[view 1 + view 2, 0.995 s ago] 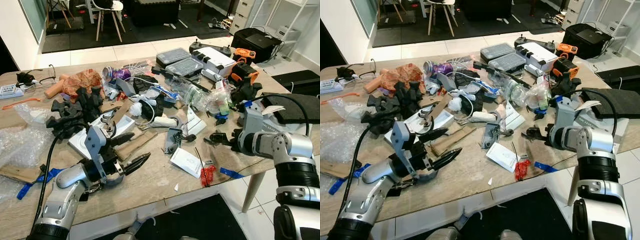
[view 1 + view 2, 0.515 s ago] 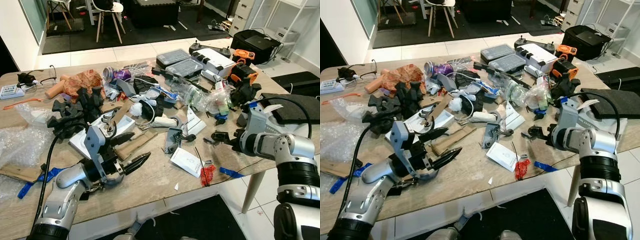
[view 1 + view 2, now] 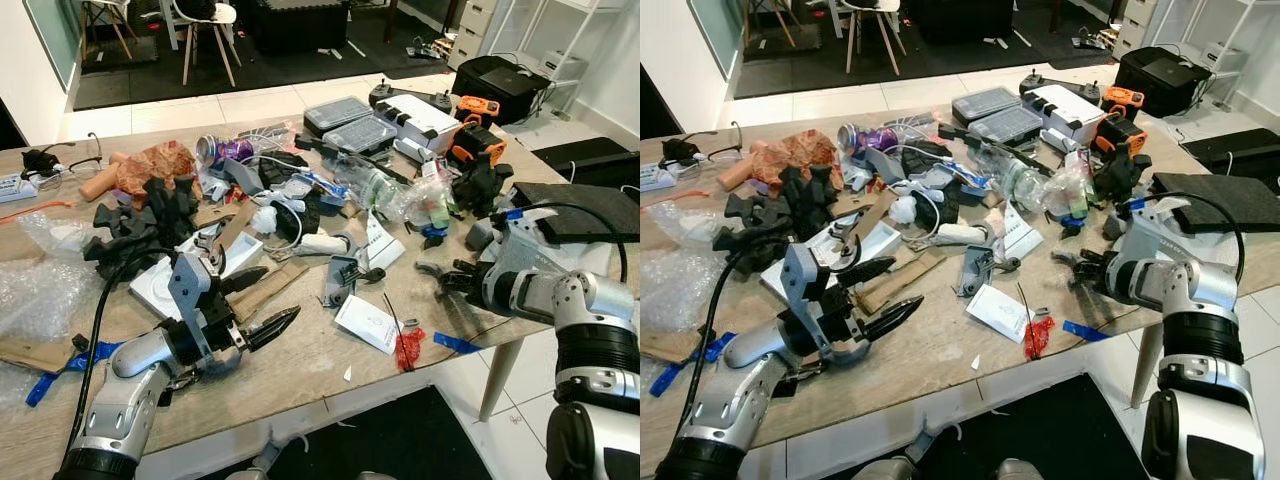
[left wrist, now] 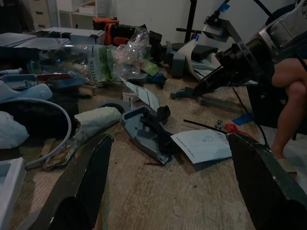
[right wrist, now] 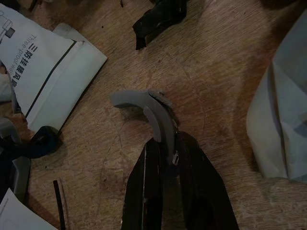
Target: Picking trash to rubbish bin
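Trash is strewn over the wooden table point(image 3: 300, 370): a red wrapper point(image 3: 408, 348), a white paper card point(image 3: 366, 323), a strip of blue tape point(image 3: 455, 344), a crushed can point(image 3: 215, 150) and a clear plastic bag with a bottle point(image 3: 400, 195). My right gripper point(image 3: 447, 277) is low over the table's right edge, shut on a small grey curved plastic piece point(image 5: 144, 103) that sticks out past its fingertips. My left gripper point(image 3: 268, 302) hovers open above the front of the table, with nothing between its fingers point(image 4: 81, 191), pointing toward a grey bracket point(image 4: 144, 129).
Black foam pieces point(image 3: 135, 225), bubble wrap point(image 3: 45, 290), a white box point(image 3: 175, 275), cables and tool cases point(image 3: 400, 115) crowd the back. A black pad point(image 3: 585, 205) lies at the right. A person's leg point(image 4: 290, 91) is beside the right edge.
The camera has shifted a little. My right gripper has eased slightly toward the table's edge with the grey piece in it. The left arm has stayed put.
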Robot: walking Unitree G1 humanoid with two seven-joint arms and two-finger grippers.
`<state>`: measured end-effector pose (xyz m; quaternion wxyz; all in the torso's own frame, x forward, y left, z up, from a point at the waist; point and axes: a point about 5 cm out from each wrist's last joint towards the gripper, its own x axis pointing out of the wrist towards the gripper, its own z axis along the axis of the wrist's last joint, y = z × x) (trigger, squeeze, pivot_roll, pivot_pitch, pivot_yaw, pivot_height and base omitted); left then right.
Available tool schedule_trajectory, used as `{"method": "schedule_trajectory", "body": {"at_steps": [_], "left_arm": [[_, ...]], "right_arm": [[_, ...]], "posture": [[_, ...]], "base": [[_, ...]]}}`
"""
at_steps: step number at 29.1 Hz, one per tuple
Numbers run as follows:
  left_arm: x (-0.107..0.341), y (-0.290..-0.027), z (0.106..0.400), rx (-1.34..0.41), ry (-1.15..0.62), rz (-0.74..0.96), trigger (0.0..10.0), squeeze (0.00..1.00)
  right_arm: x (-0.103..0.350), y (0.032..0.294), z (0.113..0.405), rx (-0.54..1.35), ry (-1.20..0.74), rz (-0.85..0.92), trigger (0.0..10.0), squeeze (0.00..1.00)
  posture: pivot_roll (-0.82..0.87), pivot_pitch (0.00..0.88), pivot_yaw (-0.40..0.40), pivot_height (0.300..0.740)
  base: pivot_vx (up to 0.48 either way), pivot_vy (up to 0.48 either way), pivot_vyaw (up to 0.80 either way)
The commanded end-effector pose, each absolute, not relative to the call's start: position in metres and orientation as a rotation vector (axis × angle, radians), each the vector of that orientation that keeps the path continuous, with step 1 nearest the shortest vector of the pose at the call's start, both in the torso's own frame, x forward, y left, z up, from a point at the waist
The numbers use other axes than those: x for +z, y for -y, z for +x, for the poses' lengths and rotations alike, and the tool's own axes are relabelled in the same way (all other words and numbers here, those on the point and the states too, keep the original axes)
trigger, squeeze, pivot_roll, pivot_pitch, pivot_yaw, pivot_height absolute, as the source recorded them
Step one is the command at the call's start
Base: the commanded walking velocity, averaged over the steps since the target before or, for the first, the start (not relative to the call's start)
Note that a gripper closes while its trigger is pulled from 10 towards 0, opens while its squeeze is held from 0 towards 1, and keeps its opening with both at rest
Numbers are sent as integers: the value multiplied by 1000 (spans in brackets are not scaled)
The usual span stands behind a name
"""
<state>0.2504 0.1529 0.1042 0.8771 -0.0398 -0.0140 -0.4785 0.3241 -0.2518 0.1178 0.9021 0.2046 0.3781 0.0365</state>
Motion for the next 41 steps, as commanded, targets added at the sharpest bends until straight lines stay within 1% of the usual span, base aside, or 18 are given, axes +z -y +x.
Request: {"method": "schedule_trajectory", "body": {"at_steps": [1,5,9,10,11,12,13,16,18,21,24,28,29,31,35,36,38,41], "left_arm": [[102,-154,250,-1003,17,-74,10000,0],[100,-156,250,-1000,15,-75,10000,0],[99,-157,250,-992,18,-80,10000,0],[99,-157,251,-986,22,-84,10000,0],[99,-158,251,-979,26,-88,10000,0],[100,-158,251,-974,31,-91,10000,0],[100,-159,251,-969,36,-95,10000,0],[101,-159,252,-960,44,-101,10000,0],[101,-159,252,-960,44,-101,10000,0],[107,-160,255,-923,73,-121,10000,0],[107,-160,255,-918,77,-124,10000,0],[117,-165,262,-840,135,-181,10000,0],[117,-165,262,-840,135,-181,10000,0],[119,-167,263,-806,160,-204,10000,0],[123,-169,264,-777,189,-240,10000,0],[127,-171,266,-743,225,-278,10000,0],[129,-171,267,-730,236,-290,10000,0],[128,-167,266,-691,242,-293,10000,0]], "right_arm": [[106,248,320,72,-835,438,0,0],[121,240,329,145,-721,483,0,0],[143,225,334,297,-562,508,0,0],[150,218,334,358,-519,510,1569,0],[156,212,333,413,-487,511,3961,0],[160,206,331,463,-464,502,8275,0],[162,202,329,497,-449,490,9961,0],[166,196,326,550,-414,469,10000,0],[166,196,326,550,-414,469,10000,0],[173,190,323,617,-361,471,10000,0],[174,189,322,623,-357,470,10000,0],[175,180,318,662,-225,406,10000,0],[175,180,318,662,-225,406,10000,0],[171,172,315,679,-214,387,10000,0],[169,164,313,701,-188,403,10000,0],[171,158,313,714,-128,472,10000,0],[172,156,313,716,-107,492,10000,0],[170,145,306,773,-21,554,10000,0]], "posture": [[16,0,-4,740],[16,0,-4,740],[16,0,-4,740],[16,0,-4,740],[16,0,-4,740],[16,0,-4,740],[16,0,-4,740],[18,0,-6,740],[18,0,-6,740],[18,0,-6,740],[18,0,-6,740],[15,0,-8,740],[15,0,-8,740],[15,0,-8,740],[17,0,-10,740],[17,0,-10,740],[16,0,-9,740],[17,0,-11,740]], "base": [[0,0,0],[0,0,0],[0,0,0],[0,0,0],[0,0,0],[0,0,0],[0,0,0],[0,0,0],[0,0,0],[0,0,0],[0,0,0],[0,0,0],[0,0,0],[0,0,0],[0,0,0],[0,0,0],[0,0,0],[0,0,0]]}}
